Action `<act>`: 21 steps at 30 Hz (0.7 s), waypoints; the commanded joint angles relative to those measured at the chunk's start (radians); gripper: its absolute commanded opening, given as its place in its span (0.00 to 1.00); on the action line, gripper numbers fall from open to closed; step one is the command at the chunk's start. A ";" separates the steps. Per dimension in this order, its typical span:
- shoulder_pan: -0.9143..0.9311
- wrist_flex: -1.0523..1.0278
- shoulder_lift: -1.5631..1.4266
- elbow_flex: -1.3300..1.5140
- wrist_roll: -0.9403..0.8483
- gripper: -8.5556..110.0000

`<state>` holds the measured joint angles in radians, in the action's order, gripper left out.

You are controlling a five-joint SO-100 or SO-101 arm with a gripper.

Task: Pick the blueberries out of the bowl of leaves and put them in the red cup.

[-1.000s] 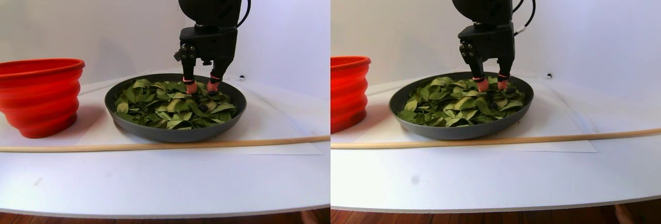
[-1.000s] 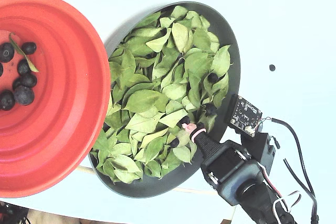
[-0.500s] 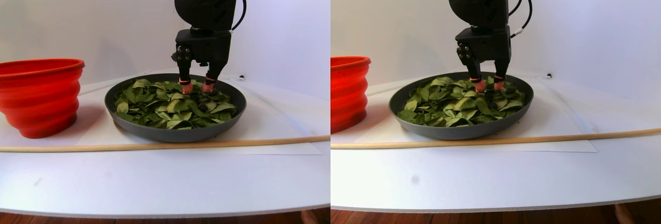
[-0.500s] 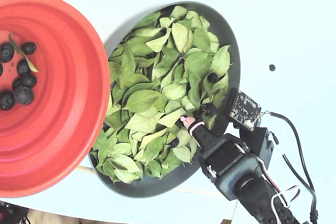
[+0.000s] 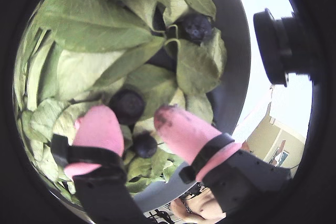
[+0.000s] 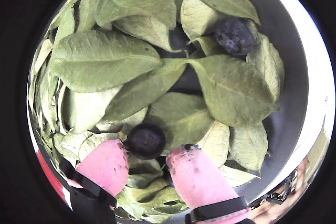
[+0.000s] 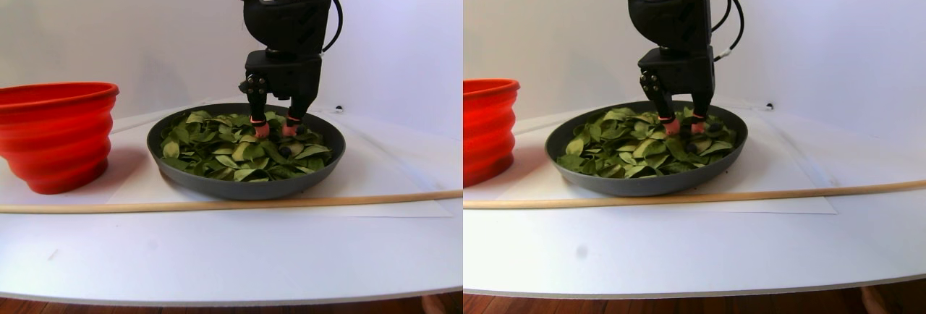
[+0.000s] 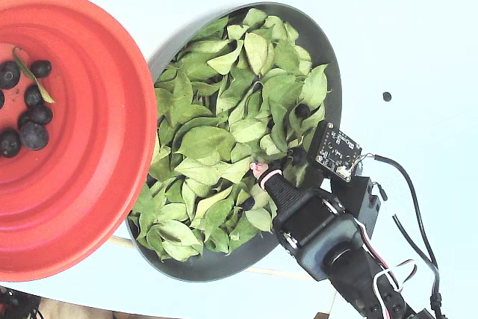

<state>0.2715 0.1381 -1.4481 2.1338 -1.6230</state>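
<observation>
The dark grey bowl (image 8: 333, 57) is full of green leaves (image 8: 202, 141). My gripper (image 6: 149, 159) hangs open just over the leaves near the bowl's right rim in the fixed view, its gripper (image 8: 277, 163) there partly hidden by the wrist. In both wrist views a blueberry (image 6: 146, 140) lies just ahead of the gap between the pink fingertips (image 5: 97, 128); a smaller one (image 5: 145, 145) sits lower between them. More blueberries (image 6: 234, 34) rest among the leaves. The red cup (image 8: 97, 147) at the left holds several blueberries (image 8: 33, 116).
A long wooden stick (image 7: 217, 203) lies across the table in front of the bowl (image 7: 246, 187) and the red cup (image 7: 58, 137). A small black speck (image 8: 386, 96) sits on the white table right of the bowl. The table's front edge curves near the stereo camera.
The open gripper has shifted a little up and left over the leaves in the fixed view, and farther back in the stereo view. Its fingers have stayed apart.
</observation>
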 commanded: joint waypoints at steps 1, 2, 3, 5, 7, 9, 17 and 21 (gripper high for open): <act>0.021 0.012 -0.008 -0.041 -0.008 0.20; 0.021 0.012 -0.003 -0.043 -0.008 0.20; 0.021 0.012 0.003 -0.048 -0.008 0.20; 0.021 0.014 0.017 -0.060 -0.008 0.20; 0.021 0.015 0.028 -0.066 -0.008 0.20; 0.023 0.018 0.035 -0.067 -0.008 0.20; 0.018 0.043 0.075 -0.064 -0.011 0.19; 0.018 0.058 0.094 -0.054 -0.015 0.18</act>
<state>0.2777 0.1902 -1.3576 2.0831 -1.6230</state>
